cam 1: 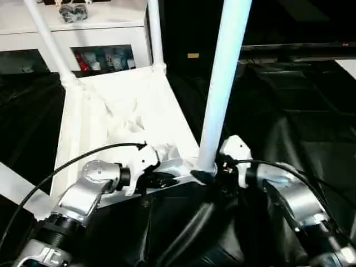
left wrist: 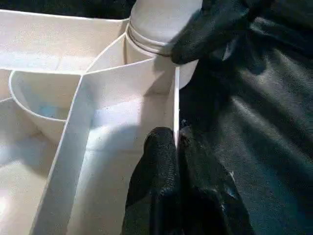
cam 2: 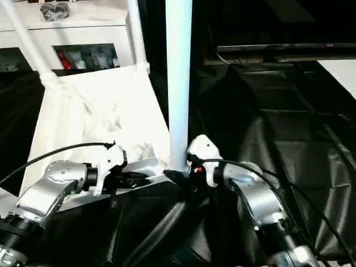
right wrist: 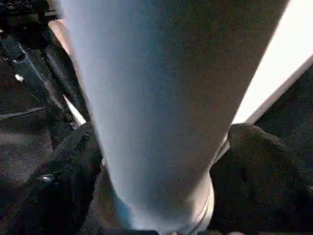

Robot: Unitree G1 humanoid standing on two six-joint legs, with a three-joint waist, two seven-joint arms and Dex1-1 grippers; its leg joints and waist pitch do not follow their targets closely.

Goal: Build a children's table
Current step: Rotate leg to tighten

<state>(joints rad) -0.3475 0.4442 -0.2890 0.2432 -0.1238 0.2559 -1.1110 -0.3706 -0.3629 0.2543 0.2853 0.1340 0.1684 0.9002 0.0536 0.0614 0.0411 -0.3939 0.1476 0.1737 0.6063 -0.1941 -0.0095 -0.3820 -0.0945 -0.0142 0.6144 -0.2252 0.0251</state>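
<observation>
The children's table lies upside down: its white ribbed tabletop (cam 1: 111,111) faces up on black cloth. Two legs (cam 1: 156,33) (cam 1: 47,39) stand in the far corner sockets. A third leg (cam 1: 222,83) stands upright in the near right socket (left wrist: 156,29). My left gripper (left wrist: 176,139) is shut on the thin near rim wall of the tabletop, close to that socket. My right gripper (cam 1: 207,173) straddles the base of the third leg, one black finger (right wrist: 259,171) on each side, its jaws wide apart.
Behind the table, a white cabinet (cam 1: 83,28) has coloured items (cam 1: 105,58) on its shelf. Crumpled black cloth (cam 1: 289,122) covers the floor around and to the right. A white bar (cam 1: 16,189) crosses the lower left edge.
</observation>
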